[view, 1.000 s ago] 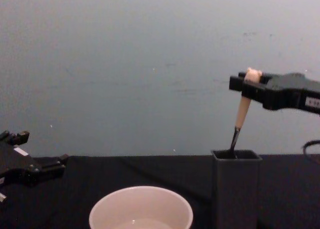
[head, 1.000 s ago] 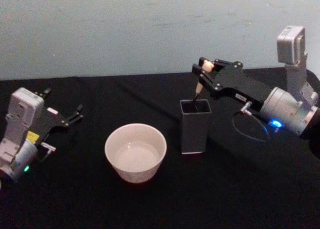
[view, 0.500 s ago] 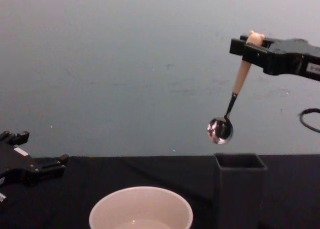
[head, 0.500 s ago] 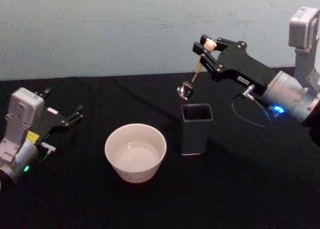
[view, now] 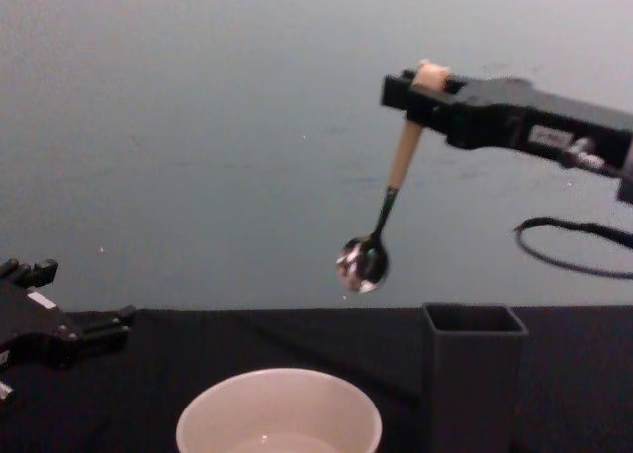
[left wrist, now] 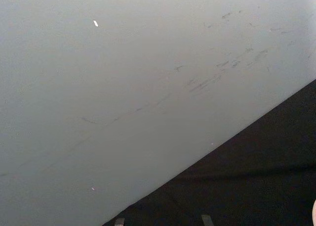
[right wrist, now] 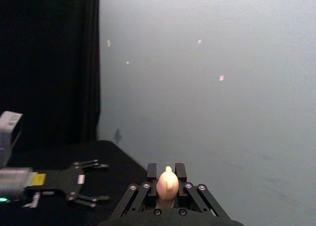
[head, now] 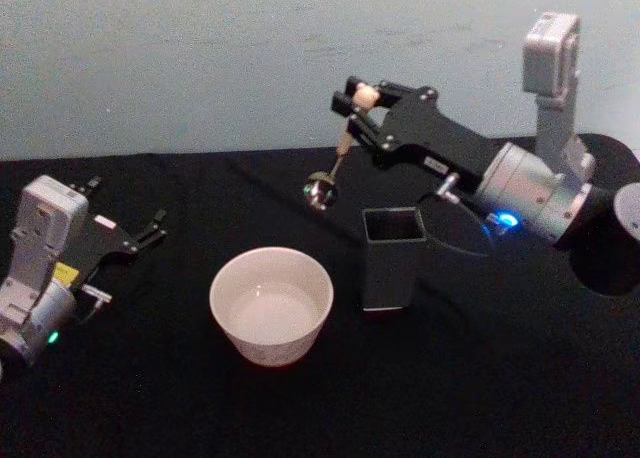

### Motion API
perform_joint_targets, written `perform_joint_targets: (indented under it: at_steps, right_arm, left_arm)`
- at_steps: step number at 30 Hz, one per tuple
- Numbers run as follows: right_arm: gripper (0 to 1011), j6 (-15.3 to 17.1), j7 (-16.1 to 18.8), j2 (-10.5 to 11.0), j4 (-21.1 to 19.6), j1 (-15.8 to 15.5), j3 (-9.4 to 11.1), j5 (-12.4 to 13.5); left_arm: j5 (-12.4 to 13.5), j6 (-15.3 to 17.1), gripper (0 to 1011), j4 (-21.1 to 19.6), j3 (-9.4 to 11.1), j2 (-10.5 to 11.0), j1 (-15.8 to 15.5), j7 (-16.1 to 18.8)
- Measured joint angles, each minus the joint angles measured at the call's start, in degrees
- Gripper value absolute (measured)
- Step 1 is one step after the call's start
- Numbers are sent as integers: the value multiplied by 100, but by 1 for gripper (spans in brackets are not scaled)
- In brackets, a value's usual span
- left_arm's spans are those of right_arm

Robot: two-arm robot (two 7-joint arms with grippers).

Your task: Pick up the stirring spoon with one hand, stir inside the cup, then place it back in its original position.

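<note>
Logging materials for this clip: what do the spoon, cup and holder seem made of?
Stirring spoon, in the right gripper: mirror-bright bowl, likely polished metal; matte peach handle, plastic or wood. Cup: smooth cream, ceramic or plastic. Holder: matte dark grey, thin walls, plastic or metal. Left gripper idle, far left.

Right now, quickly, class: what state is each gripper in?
Left gripper: open, empty, parked low on the robot's left.
Right gripper: closed on the slim peach-handled, bear-topped metal spoon.

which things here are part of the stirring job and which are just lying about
In the job: stirring spoon, held by right gripper; cup; dark holder.
Not in use: left gripper, parked over the black table, left side.
</note>
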Motion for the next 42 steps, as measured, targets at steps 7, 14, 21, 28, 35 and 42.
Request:
perform_joint_targets:
  at_steps: [7,14,21,28,35,42]
  right_arm:
    - [215,26,162,-138,211,66,-292,15]
    - [214,-82,249,-232,535,105,-564,-166]
    - [214,-363,345,-439,1065,214,-786,-430]
    - [215,-679,428,-661,1513,324,-886,-618]
    - [214,-811,458,-782,1749,367,-922,-768]
    - [214,-830,479,-807,1772,349,-909,-833]
  left_arm:
    - [0,0,1001,0,0,0,0,0]
    - [0,0,1001,0,0,0,0,0]
    - [0,0,1001,0,0,0,0,0]
    - [0,0,1001,0,0,0,0,0]
    - [0,0,1001,0,0,0,0,0]
    - [0,0,1001,0,0,0,0,0]
